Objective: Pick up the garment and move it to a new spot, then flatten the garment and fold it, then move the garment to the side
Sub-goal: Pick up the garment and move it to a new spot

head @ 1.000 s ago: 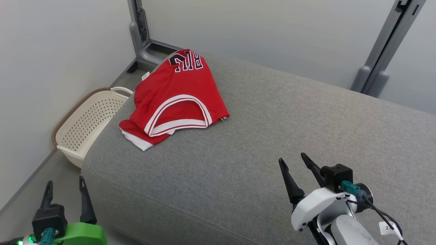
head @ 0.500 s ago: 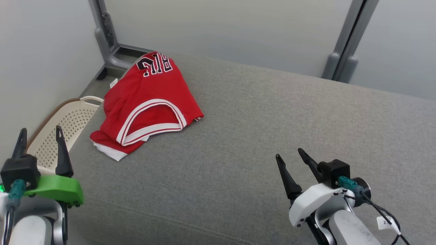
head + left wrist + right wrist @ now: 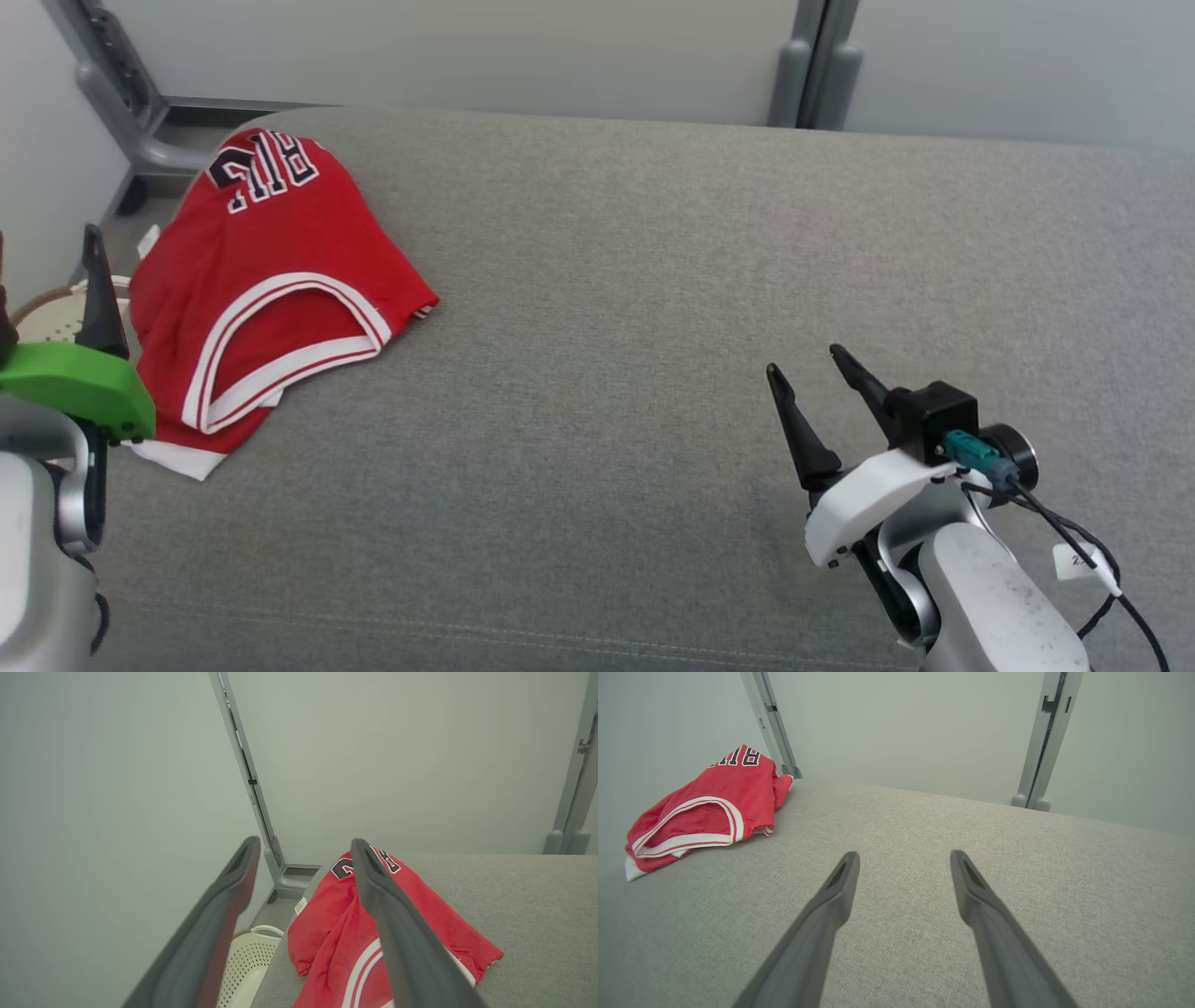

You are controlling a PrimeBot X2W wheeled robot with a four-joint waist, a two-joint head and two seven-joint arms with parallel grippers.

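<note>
A red garment [image 3: 261, 289] with white trim and black lettering lies crumpled at the far left end of the grey cushion [image 3: 653, 280]. My left gripper [image 3: 45, 245] stands open at the garment's left edge, raised over it and holding nothing. In the left wrist view the open left gripper [image 3: 306, 841] looks over the garment [image 3: 327, 933], which lies below and ahead. My right gripper [image 3: 803, 359] is open over bare cushion, well to the right of the garment. The right wrist view shows the right gripper [image 3: 904, 854] empty, with the garment [image 3: 705, 807] at the far left.
A cream perforated basket [image 3: 247, 961] stands on the floor beside the cushion's left end, below the garment. Grey metal posts [image 3: 812, 65] rise against the pale wall behind the cushion. Bare cushion stretches to the right of the garment.
The camera has turned, sliding the whole picture left. My left gripper has come up from the cushion's front corner to beside the garment. Both grippers stay open.
</note>
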